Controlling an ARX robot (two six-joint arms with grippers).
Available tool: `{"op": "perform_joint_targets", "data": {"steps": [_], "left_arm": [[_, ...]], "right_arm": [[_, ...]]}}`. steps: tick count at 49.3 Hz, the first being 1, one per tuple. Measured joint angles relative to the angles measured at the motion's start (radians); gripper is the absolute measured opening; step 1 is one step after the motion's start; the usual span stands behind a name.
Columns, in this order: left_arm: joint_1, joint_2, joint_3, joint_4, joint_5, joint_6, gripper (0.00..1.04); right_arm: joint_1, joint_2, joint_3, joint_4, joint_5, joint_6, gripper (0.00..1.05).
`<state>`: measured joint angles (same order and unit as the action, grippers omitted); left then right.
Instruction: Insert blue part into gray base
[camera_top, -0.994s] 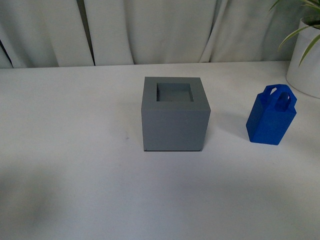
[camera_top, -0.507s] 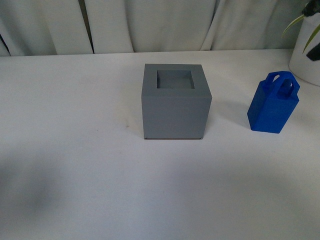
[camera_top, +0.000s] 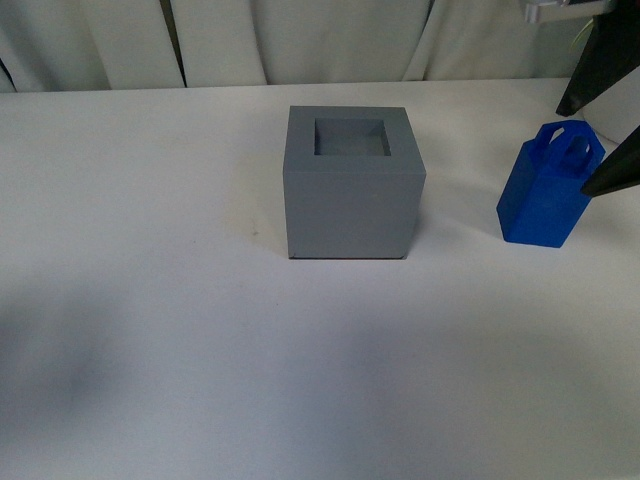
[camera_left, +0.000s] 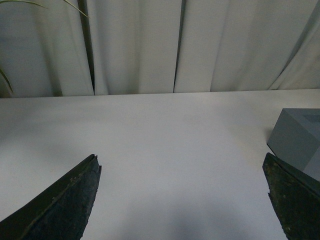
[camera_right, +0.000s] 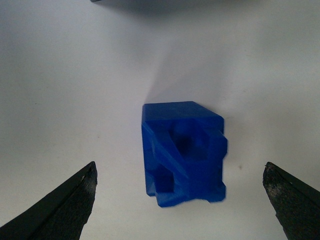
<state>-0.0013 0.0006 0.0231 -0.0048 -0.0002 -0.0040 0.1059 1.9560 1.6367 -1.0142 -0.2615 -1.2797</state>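
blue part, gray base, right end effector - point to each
blue part (camera_top: 540, 205), front view, on its near side wall
gray base (camera_top: 352, 215), front view, on its front face
right end effector (camera_right: 180, 167), right wrist view, midway between its open fingertips

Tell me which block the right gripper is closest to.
The blue part, the one with the loop handle, right of the gray base: the right gripper hangs open directly over it, touching nothing.

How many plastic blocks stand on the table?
2: the matte gray plastic cube with a recessed top at the centre, and the bright blue handled plastic block to its right.
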Motion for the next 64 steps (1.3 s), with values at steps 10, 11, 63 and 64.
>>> {"op": "perform_joint_targets", "data": {"steps": [10, 11, 63, 64], "left_arm": [[0.0, 0.0, 0.0, 0.0, 0.0, 0.0, 0.99], [0.0, 0.0, 0.0, 0.0, 0.0, 0.0, 0.99], [0.0, 0.0, 0.0, 0.0, 0.0, 0.0, 0.99], [0.0, 0.0, 0.0, 0.0, 0.0, 0.0, 0.99]], "right_arm": [[0.013, 0.08, 0.037, 0.002, 0.037, -0.007, 0.97], [0.013, 0.084, 0.04, 0.002, 0.037, -0.006, 0.97], [0.066, 0.112, 0.274, -0.138, -0.067, 0.033, 0.47], [0.076, 0.107, 0.283, -0.146, -0.072, 0.037, 0.47]]}}
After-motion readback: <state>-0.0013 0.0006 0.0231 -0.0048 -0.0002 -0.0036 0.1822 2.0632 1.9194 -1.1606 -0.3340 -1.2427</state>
